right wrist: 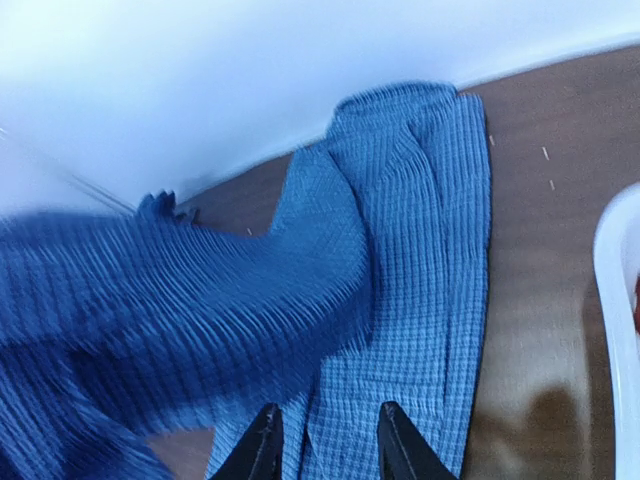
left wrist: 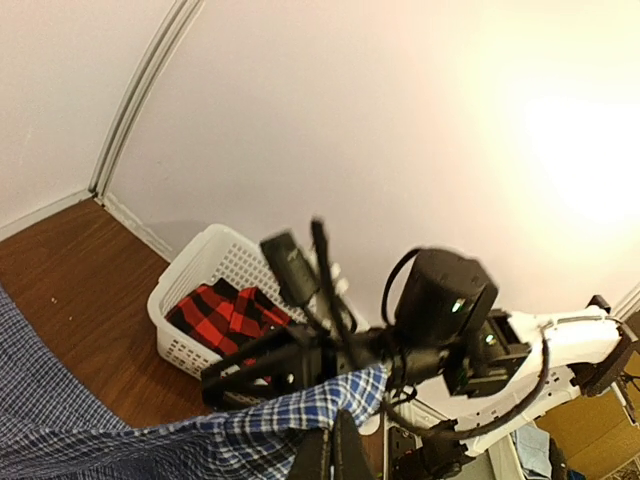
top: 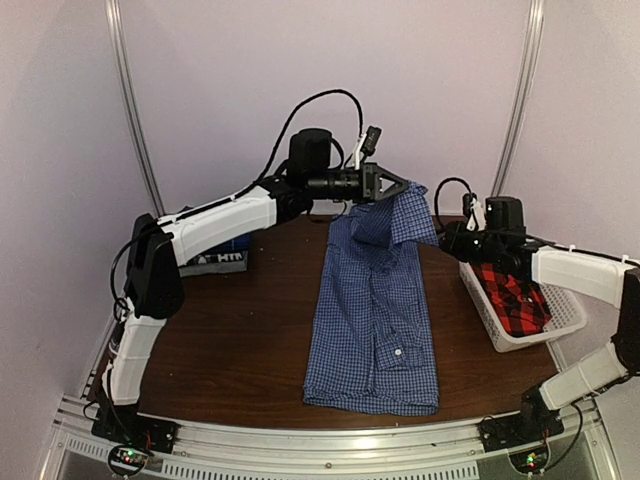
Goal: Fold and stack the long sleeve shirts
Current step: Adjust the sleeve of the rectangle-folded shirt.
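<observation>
I see a brown wooden table (top: 250, 340) with a pale wall (top: 330, 60) behind it. On its right side, close to the edge, stands a white slatted basket (top: 535, 338). At the far left lies a dark folded garment with white letters that I cannot read. A left pole (top: 135, 110) and a right pole (top: 522, 90), both metal, go up the wall. A metal rail (top: 330, 448) runs along the near edge.

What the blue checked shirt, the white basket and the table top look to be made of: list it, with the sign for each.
Blue checked shirt: thin woven cloth, probably cotton, matte; it drapes and creases softly.
White basket: moulded plastic, smooth; stiff slatted walls.
Table top: dark brown wood or wood-look laminate, smooth with a faint sheen; the pictures do not show which.
</observation>
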You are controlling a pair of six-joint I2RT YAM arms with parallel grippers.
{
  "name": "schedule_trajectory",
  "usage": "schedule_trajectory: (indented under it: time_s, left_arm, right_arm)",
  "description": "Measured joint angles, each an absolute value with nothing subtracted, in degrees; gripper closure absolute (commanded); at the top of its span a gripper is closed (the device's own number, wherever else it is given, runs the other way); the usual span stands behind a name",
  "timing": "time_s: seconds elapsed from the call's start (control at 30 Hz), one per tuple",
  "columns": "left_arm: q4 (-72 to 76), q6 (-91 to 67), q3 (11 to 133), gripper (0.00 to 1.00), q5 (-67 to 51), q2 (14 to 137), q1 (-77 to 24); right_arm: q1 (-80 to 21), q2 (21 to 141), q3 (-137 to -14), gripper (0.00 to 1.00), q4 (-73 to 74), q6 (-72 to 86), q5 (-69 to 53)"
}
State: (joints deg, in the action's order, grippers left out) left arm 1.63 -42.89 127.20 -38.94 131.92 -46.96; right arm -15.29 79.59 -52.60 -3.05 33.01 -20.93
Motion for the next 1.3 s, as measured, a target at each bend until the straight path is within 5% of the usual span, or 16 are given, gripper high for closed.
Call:
schedule_trajectory:
  time_s: [0.17, 0.7, 1.0, 1.3]
  left_arm:
    - [7.3, -44.8, 128.9, 1.0, -41.0, 132.7, -46.9]
    - [11.1, -47.5, 130.0, 1.0, -42.3, 134.6, -46.9]
    - [11.1, -48.0, 130.1, 1.0, -42.5, 135.7, -46.9]
    - [10.9, -48.1, 130.2, 1.0, -42.7, 135.7, -47.0]
  right_arm:
    - [-17.3, 72.0, -38.6, 0.67, -4.0, 36.5, -20.1]
    - [-23.3, 51.7, -32.4, 0.18, -10.3, 37.0, -19.0]
    - [-27.1, 59.0, -33.1, 0.1, -15.3, 36.9, -21.4]
    - [-26.6, 68.5, -45.4, 0.19, -14.9, 32.7, -19.7]
